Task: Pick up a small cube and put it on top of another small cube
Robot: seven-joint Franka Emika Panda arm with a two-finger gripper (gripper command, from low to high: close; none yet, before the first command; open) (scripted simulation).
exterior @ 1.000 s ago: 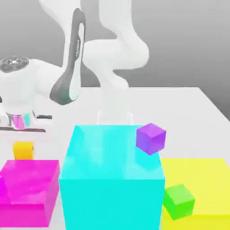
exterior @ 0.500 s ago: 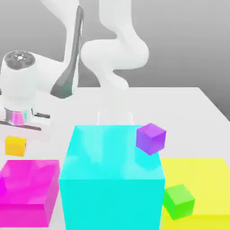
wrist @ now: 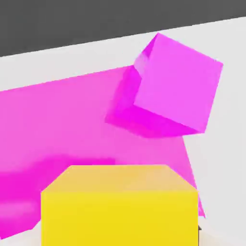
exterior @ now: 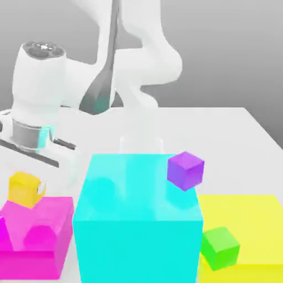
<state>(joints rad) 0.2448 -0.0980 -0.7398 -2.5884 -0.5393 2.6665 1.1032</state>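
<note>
Your tool (exterior: 29,178) is clamped on the small cube (exterior: 24,189), held above the magenta block (exterior: 44,232). The green cube (exterior: 220,248) lies far toward the exterior view's right, beyond the cyan block (exterior: 138,221).

The small cube (exterior: 24,189) hangs above the flat block (exterior: 38,232), left of the big block (exterior: 138,221) in the exterior view.
</note>
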